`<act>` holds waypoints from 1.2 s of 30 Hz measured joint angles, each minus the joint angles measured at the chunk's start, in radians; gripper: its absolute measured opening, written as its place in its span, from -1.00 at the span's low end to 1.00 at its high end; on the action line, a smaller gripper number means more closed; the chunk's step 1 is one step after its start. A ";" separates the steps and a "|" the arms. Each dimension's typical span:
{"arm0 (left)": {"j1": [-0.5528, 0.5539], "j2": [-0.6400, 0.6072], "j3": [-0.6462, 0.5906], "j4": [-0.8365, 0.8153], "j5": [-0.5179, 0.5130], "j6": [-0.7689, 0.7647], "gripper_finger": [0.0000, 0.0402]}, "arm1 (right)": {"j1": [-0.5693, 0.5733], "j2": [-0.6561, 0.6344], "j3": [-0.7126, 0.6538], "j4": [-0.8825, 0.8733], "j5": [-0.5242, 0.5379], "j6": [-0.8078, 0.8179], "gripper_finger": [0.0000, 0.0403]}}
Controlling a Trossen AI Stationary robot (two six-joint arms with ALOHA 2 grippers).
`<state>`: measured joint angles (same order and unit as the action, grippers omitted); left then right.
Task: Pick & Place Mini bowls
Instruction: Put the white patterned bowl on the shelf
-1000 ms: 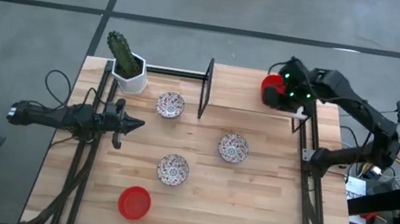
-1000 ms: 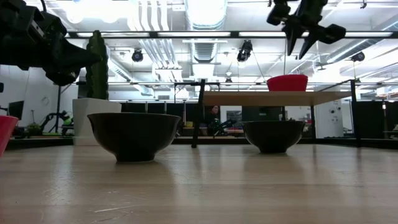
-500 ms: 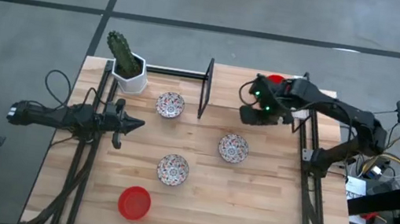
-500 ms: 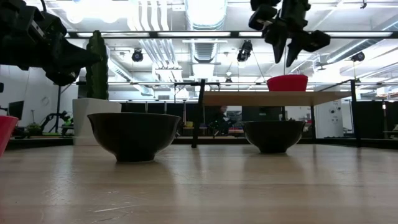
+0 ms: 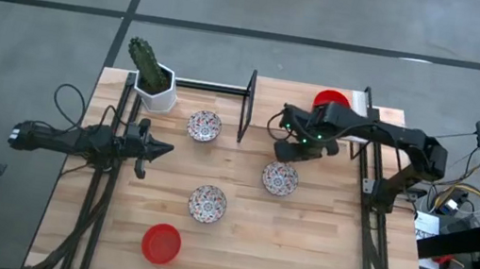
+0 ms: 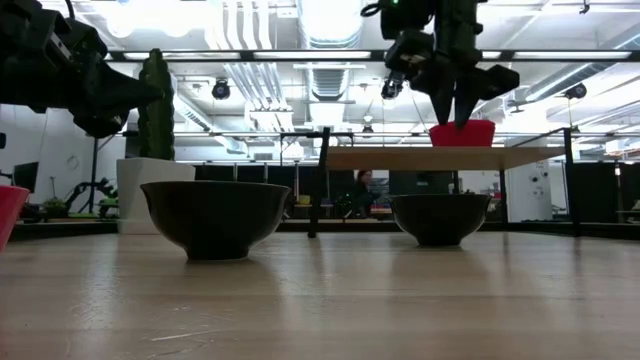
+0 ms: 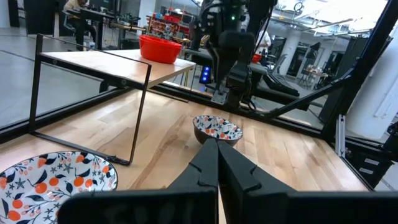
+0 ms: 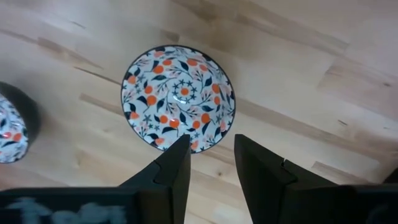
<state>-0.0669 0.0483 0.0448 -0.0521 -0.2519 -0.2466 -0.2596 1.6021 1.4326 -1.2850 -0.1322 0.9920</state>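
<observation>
Three floral mini bowls stand on the table (image 5: 204, 126), (image 5: 207, 203), (image 5: 279, 178). One red bowl (image 5: 161, 243) sits near the near edge. Another red bowl (image 5: 331, 100) rests on a raised wooden shelf (image 6: 440, 158). My right gripper (image 5: 290, 147) hangs open, pointing down, above the far rim of the right floral bowl (image 8: 178, 96); its fingers (image 8: 177, 163) touch nothing. My left gripper (image 5: 161, 150) waits shut, level, at the table's left side, pointing toward that same bowl (image 7: 217, 129).
A white hexagonal pot with a green cactus (image 5: 154, 84) stands at the far left corner. A black metal frame (image 5: 247, 107) holds up the shelf's left end, close to the left floral bowl. Bare wood lies between the bowls and along the near right side.
My right gripper has left the spot above the red bowl on the shelf and swung toward the table's left and near edge, coming somewhat lower, until it hangs over the right floral bowl. The bowls have stayed put.
</observation>
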 joint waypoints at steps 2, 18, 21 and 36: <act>0.000 0.000 0.000 0.000 0.000 0.000 -1.00 | 0.006 0.019 0.000 0.005 0.000 -0.001 -0.41; 0.000 0.000 0.000 0.000 0.000 0.000 -1.00 | 0.099 0.051 -0.057 0.024 0.004 0.003 -0.42; 0.000 0.000 0.000 0.000 0.000 0.000 -1.00 | 0.121 0.033 -0.111 0.043 0.002 0.039 -0.42; 0.000 0.000 0.000 0.000 0.000 0.000 -1.00 | 0.191 -0.192 -0.479 0.405 0.001 0.371 -0.42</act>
<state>-0.0668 0.0484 0.0444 -0.0525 -0.2518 -0.2464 -0.0682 1.4097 0.9539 -0.8804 -0.1313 1.3627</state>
